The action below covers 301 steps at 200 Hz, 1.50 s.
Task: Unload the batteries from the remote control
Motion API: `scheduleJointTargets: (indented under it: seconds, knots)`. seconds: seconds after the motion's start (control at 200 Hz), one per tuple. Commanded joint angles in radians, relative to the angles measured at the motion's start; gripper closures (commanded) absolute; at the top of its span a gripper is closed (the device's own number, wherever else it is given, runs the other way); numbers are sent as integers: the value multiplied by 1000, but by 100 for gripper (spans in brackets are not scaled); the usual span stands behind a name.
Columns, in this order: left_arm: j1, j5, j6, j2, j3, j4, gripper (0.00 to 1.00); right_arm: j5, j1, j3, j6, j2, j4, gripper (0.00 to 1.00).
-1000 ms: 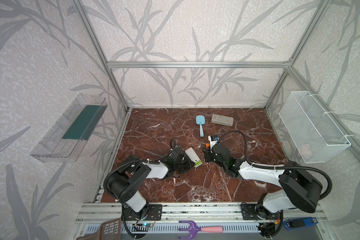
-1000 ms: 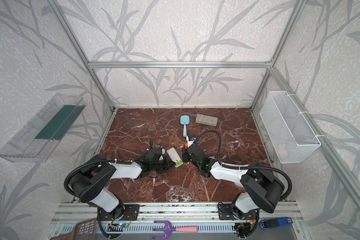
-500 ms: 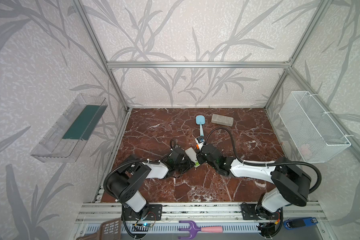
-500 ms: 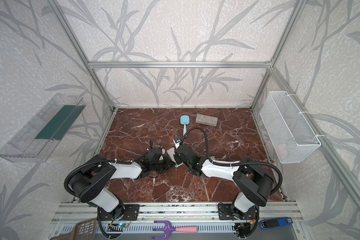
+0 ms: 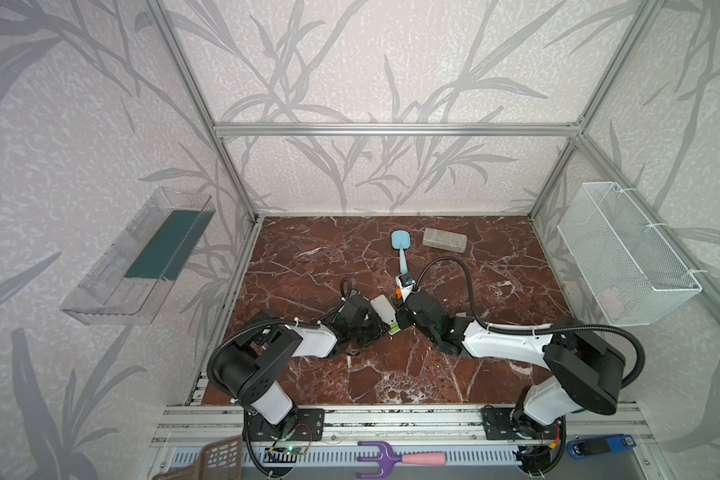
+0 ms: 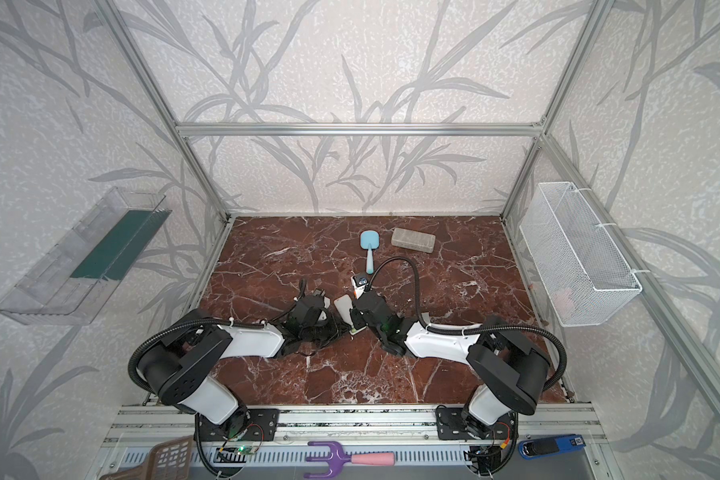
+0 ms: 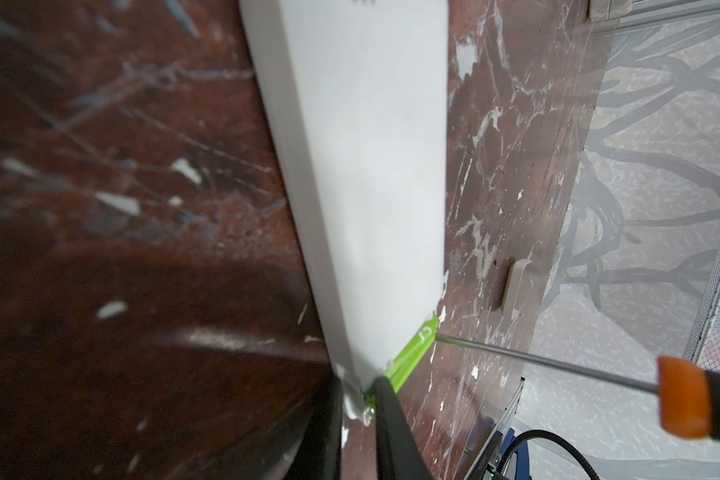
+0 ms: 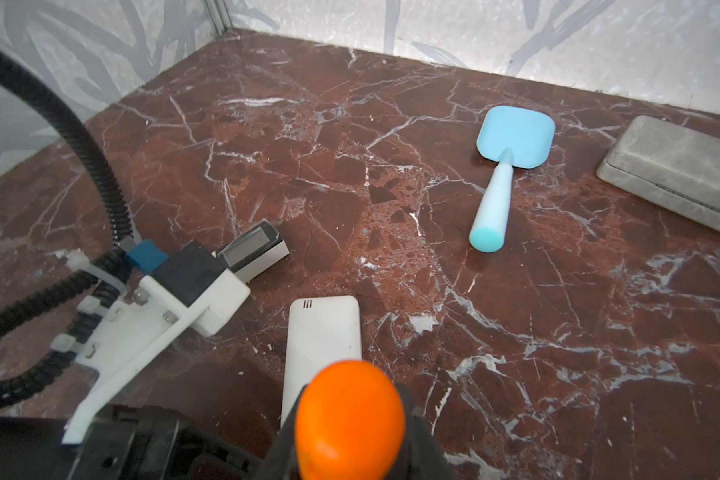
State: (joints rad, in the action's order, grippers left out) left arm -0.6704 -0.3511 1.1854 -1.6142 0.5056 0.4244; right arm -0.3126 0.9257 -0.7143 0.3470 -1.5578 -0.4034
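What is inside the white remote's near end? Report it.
A lime-green cylindrical battery shows along that end of the flat white plastic remote, touched by the tip of the orange-handled screwdriver. The casing hides anything deeper.

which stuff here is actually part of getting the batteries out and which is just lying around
In the job:
- remote, end clamped by the left gripper
- batteries, green, at that end
- screwdriver, held by the right gripper, tip at the batteries

Lying about:
- spatula
- grey case
- small white piece
- wire basket
- purple fork
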Motion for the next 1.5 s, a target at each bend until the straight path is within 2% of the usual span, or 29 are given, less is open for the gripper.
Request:
scheduleJointTargets:
  seconds: [0.0,0.37,0.84,0.955,1.21,1.499]
  knots:
    - [-15,52,5,-60,-22,-67,84,84,-6,80,159,-20,57,100]
    - [-21,53,24,-74,-41,-26,84,180,-99,200,376,14,-147,100]
    - [-21,57,28,-84,-44,-10,84,250,-136,223,471,70,-218,100]
    - [-20,58,28,-83,-42,-11,84,250,-142,227,470,80,-213,100]
    - [-19,54,20,-84,-32,-22,84,232,-140,202,374,120,-120,100]
    - [-19,51,16,-98,-18,-26,84,219,-138,192,307,168,-99,100]
